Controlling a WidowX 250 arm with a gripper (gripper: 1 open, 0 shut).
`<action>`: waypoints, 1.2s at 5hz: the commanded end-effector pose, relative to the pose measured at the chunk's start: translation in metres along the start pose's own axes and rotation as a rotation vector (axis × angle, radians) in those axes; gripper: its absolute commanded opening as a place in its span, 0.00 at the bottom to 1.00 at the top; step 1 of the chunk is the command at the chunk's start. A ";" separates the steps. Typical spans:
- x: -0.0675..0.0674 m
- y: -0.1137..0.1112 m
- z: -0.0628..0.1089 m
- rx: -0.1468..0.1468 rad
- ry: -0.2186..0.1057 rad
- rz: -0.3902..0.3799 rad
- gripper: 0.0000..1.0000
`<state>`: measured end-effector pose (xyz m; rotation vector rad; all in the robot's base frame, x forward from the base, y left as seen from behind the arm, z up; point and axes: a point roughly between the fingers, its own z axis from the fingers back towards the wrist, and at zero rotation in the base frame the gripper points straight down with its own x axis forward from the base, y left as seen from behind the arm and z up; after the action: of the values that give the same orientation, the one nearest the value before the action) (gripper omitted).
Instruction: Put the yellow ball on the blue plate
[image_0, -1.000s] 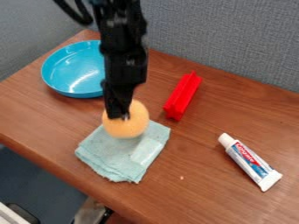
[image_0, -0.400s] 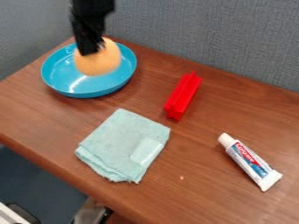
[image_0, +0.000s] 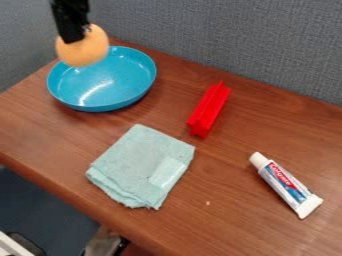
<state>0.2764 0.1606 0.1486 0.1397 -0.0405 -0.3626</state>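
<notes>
At the upper left of the frame we see the gripper (image_0: 75, 33) clamped on the ball (image_0: 82, 48), which hangs above the far left rim of the plate (image_0: 114, 88). Right of the plate lie a red block (image_0: 209, 108) and toothpaste (image_0: 286, 184); the cloth lies in front of it.

My black claw (image_0: 76, 28) runs off the top edge; fingertips blurred against the smooth yellowish-orange ball (image_0: 83, 48); small white toothpaste tube's (image_0: 286, 184) logo legible.

Bare wood lies open between the blue plate (image_0: 104, 82), red block (image_0: 209, 108) and cloth (image_0: 140, 165)
</notes>
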 end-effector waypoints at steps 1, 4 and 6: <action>-0.005 -0.004 0.015 0.031 -0.034 -0.020 0.00; -0.019 -0.024 0.033 0.015 -0.065 0.003 0.00; -0.022 -0.028 0.033 0.003 -0.070 0.027 0.00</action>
<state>0.2440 0.1397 0.1604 0.0942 -0.0611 -0.3475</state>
